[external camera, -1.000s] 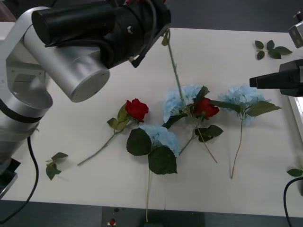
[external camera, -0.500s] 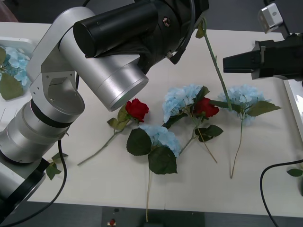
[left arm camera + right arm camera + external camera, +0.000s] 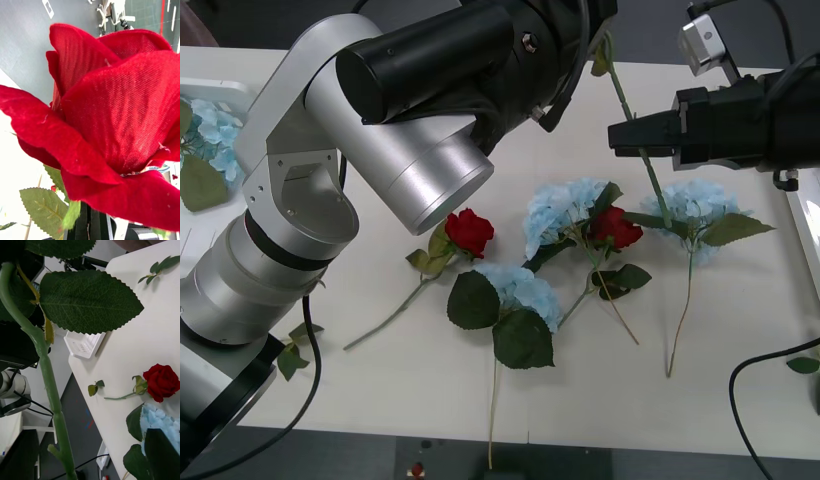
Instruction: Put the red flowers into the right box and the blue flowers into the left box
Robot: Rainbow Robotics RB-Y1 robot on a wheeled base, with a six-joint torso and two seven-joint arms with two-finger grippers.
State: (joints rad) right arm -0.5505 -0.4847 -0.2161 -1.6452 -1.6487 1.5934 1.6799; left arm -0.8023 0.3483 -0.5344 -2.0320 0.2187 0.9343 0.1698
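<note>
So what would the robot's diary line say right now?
left pincer: holds rose up | right pincer: at its stem | table: two roses, three blue flowers

Flat off-white matte tabletop [image 3: 360,400], spanning most of the front view, with a dark floor strip along its near edge. One loose sprig of small dark green artificial leaves [image 3: 292,352] lying near the table's front left corner, flat on the surface and apart from everything else. One single loose green leaf [image 3: 802,365] at the right edge of the table, partly cut off by the frame. Black cable [image 3: 750,400] looping down over the front right corner. A further loose leaf sprig [image 3: 159,268] lies toward the far corner.
</note>
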